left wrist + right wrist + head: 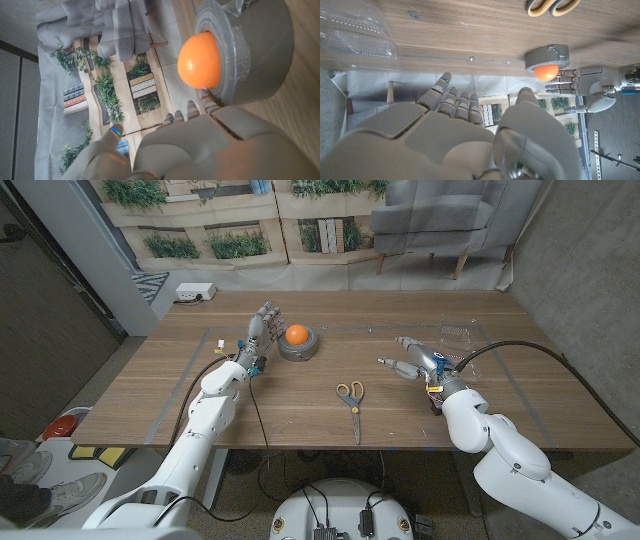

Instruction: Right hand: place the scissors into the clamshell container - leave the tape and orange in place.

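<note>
Two hands up, neither holding anything. My right hand sits over the tabletop on the right side, fingers loosely spread and reaching toward the middle, nothing between them; from the right wrist view the fingers look slightly curled but apart, empty. Scissors lie flat on the tabletop near the front middle, yellow-and-grey handles pointing away from me, blades toward me, apart from my right hand, to its left and a bit nearer me; handle loops show in the right wrist view. Clear clamshell container rests on the tabletop just beyond my right hand, towards the far edge; can't tell if it's open or closed. Grey duct tape roll lies flat at the far middle-left, orange seated in its core. My left hand stands upright just beside the roll on its left, fingers extended and a little apart, gripping nothing; can't tell whether they touch the roll. Left wrist view has the orange bulging out of the roll right past my fingers.
</note>
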Robot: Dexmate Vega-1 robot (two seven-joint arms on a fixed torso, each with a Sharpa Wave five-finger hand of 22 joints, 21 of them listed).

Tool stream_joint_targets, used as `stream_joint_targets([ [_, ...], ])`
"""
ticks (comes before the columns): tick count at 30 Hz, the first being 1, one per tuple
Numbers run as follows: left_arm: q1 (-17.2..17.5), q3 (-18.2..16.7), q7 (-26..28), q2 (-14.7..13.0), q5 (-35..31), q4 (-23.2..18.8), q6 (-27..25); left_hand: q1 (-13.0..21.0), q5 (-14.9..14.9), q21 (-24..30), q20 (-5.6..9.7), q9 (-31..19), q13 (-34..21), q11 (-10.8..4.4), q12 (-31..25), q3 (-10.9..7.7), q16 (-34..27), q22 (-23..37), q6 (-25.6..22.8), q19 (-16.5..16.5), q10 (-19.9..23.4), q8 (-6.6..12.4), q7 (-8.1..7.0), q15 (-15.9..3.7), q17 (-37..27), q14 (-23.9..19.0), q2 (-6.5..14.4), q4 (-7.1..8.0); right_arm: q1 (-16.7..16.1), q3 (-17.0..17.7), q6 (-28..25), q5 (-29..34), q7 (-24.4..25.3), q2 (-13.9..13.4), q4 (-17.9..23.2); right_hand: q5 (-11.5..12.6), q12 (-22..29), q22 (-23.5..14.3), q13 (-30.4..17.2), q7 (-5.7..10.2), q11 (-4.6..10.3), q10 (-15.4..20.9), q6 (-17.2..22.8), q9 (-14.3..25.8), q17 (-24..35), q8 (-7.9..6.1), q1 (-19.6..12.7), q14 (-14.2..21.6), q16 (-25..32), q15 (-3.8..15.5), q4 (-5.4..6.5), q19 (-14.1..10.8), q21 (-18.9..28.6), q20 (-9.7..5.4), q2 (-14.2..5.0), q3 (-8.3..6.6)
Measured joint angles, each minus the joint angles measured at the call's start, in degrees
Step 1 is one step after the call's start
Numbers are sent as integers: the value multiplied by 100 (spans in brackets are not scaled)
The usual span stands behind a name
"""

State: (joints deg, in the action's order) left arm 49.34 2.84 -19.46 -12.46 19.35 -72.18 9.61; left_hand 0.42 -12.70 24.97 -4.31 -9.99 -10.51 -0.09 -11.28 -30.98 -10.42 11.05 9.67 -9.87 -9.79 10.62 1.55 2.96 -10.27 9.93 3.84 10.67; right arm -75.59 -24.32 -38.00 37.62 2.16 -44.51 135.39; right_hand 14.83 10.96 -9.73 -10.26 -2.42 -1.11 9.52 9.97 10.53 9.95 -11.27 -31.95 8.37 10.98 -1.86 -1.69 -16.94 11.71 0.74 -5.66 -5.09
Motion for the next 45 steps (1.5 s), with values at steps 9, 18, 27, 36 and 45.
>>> stream_joint_targets([
  [9, -36, 4, -72, -17, 22, 58, 23, 0, 0, 0, 0, 0, 0, 0, 0, 0, 0, 0, 0, 0, 0, 0, 0, 0, 0, 0, 0, 0, -38, -202, -265, 426, -145, 128, 126, -38, 46, 0, 1, -23, -53, 195, 100, 0, 7, -4, -7, 93, 20, 33, -41, -31, 0, 29, 53, 41],
  [18, -78, 2, -134, -29, 46, 137, 47, 0, 0, 0, 0, 0, 0, 0, 0, 0, 0, 0, 0, 0, 0, 0, 0, 0, 0, 0, 0, 0, -29, -407, -507, 886, -348, 297, 169, -43, 90, 0, 1, -33, -101, 369, 254, 0, 6, -58, 69, 267, 48, 86, -71, -118, 0, 117, 130, 71],
  [27, -119, -5, -182, -33, 70, 206, 70, 0, 0, 0, 0, 0, 0, 0, 0, 0, 0, 0, 0, 0, 0, 0, 0, 0, 0, 0, 0, 0, -17, -599, -729, 1620, -664, 567, 150, -43, 112, -29, -29, -22, -147, 595, 470, 28, 38, -87, 58, 627, 144, 136, -95, -333, 60, 205, 235, 95],
  [36, -150, -7, -208, -36, 80, 259, 90, 0, 0, 0, 0, 0, 0, 0, 0, 0, 0, 0, 0, 0, 0, 0, 0, 0, 0, 0, 0, 0, -127, -697, -784, 2330, -928, 917, 78, -43, 179, -56, -55, -34, -161, 984, 724, 28, 131, -154, 170, 1145, 311, 311, -85, -522, 66, 316, 239, 138],
  [45, -164, -9, -223, -37, 85, 279, 96, 0, 0, 0, 0, 0, 0, 0, 0, 0, 0, 0, 0, 0, 0, 0, 0, 0, 0, 0, 0, 0, -287, -736, -700, 3200, -1252, 1345, -11, -6, 223, -55, -92, -4, -158, 1275, 983, 27, 171, -191, 246, 1406, 398, 416, -171, -624, 127, 337, 519, 303],
])
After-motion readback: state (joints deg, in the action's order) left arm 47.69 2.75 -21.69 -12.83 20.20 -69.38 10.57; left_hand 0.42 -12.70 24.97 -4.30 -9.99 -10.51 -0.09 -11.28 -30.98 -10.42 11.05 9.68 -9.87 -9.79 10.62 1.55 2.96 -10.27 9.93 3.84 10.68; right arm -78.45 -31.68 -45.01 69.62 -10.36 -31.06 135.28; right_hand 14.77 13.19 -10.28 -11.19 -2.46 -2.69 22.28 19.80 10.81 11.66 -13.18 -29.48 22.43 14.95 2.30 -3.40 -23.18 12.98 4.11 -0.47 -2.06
